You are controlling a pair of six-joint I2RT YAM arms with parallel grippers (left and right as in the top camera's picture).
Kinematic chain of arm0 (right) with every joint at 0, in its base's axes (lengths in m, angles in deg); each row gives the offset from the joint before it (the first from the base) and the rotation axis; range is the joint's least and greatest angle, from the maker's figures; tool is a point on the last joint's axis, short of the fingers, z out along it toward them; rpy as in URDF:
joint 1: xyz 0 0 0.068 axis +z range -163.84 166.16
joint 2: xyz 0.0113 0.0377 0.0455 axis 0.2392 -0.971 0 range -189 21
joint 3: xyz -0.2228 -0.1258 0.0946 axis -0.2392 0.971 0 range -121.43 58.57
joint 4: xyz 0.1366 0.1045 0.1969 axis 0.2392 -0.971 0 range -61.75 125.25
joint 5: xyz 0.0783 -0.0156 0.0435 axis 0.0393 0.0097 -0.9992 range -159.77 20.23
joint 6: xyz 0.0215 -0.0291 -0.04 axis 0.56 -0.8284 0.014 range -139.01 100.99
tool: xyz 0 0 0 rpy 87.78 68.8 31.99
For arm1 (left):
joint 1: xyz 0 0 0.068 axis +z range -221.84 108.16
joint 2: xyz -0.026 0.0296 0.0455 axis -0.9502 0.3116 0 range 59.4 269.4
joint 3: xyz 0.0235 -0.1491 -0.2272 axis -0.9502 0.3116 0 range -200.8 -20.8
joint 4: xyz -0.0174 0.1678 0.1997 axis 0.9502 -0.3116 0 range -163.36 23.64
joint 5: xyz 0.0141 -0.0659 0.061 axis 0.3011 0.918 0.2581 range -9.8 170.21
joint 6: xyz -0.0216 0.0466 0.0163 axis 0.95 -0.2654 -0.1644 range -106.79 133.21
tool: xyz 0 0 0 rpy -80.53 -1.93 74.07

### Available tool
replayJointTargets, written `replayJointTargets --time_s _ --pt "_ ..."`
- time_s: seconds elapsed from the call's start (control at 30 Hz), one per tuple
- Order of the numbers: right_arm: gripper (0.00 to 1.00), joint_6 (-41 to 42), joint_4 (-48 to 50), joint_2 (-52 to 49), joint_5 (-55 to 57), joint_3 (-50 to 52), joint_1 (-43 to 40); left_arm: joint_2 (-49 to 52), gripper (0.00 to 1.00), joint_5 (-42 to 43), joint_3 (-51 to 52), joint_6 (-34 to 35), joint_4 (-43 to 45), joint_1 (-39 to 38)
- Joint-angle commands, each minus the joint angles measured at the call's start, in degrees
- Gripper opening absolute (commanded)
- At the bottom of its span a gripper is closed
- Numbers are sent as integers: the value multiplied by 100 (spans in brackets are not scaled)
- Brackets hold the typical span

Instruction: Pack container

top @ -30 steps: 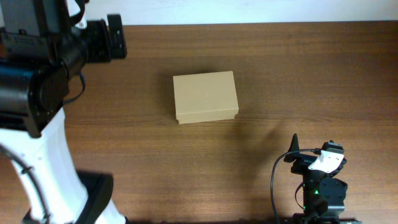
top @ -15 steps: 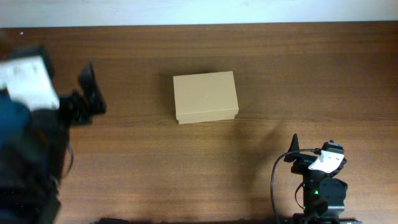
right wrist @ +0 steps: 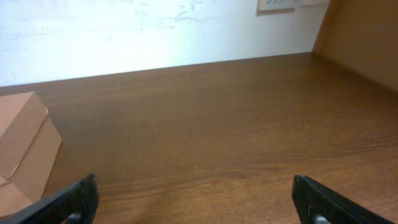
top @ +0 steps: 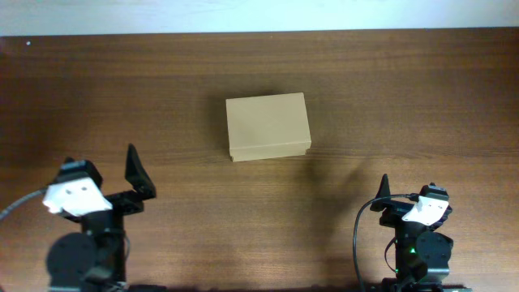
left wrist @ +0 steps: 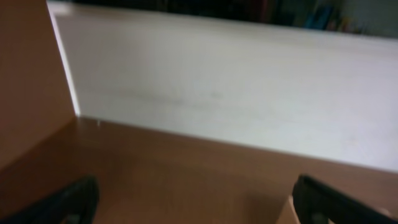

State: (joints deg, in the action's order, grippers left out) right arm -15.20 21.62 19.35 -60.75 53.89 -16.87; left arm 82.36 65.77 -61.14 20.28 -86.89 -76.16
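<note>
Dark brown wood-grain table point(top: 405, 97) filled the overhead view, with both arms at its near edge. On the near left stood the left arm point(top: 85, 219), one black finger raised beside its white camera block. On the near right sat the right arm point(top: 418, 239), a green light showing on its base. Seen from its own wrist camera, the left gripper point(left wrist: 198, 200) had its jaws spread wide. One black fingertip sat at each lower corner of a blurred picture, with only bare table between them. The right gripper point(right wrist: 198, 200) was released in the same way, its fingertips far apart and empty.

Farther out, at the middle of the table, lay the container point(top: 268, 126), a plain tan cardboard box with its lid down flat and its long side running left to right. It stood well apart from both grippers and neither touched it. The right wrist camera caught one corner of it at the left edge of its picture. The left wrist camera showed only a tan sliver at its lower right, too blurred to tell more.

Beyond the box, the table ran to a white wall point(top: 259, 15). A wooden side panel point(right wrist: 367, 37) rose at the far right, and a pale label point(right wrist: 283, 4) was stuck on the wall near it.
</note>
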Motion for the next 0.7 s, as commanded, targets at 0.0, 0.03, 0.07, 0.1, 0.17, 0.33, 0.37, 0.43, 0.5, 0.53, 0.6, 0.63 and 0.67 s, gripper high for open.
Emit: replayJointTargets --time_s 0.0,0.03,0.07,0.1,0.17,0.33,0.37,0.43,0.5,0.53,0.6,0.63,0.67 --pt "99 -42 -4 55 87 42 -48 -413 100 -37 767 -70 442 37" --pt "99 -42 -4 55 87 42 -48 -529 100 -37 1010 -70 658 37" --pt "99 -39 -4 55 87 42 -48 -627 100 -37 1226 -70 870 37" --pt "99 -39 -4 55 87 42 -48 -704 100 -37 1399 -70 1036 37" --pt "99 -42 -4 55 87 42 -48 -872 100 -39 1764 -72 1368 37" --pt "99 -39 -4 55 87 42 -48 -1196 100 -39 2420 -70 1869 37" --pt "99 -42 -4 55 87 42 -48 -1246 100 -39 2518 -70 1928 37" --pt "99 -42 -4 55 87 42 -48 -1322 100 -42 2660 -72 1965 37" --pt "99 -42 -4 55 87 42 -48 -1364 100 -44 2778 -72 1965 37" --pt "99 -39 -4 55 87 42 -48 -1364 100 -44 2844 -72 1967 37" --pt "99 -42 -4 55 87 42 -48 -1364 100 -39 2957 -72 1969 37" --pt "99 -39 -4 55 87 42 -48 -1364 100 -39 2999 -70 1965 37" --pt "99 -39 -4 55 87 42 -48 -1364 100 -39 3036 -72 1967 37"
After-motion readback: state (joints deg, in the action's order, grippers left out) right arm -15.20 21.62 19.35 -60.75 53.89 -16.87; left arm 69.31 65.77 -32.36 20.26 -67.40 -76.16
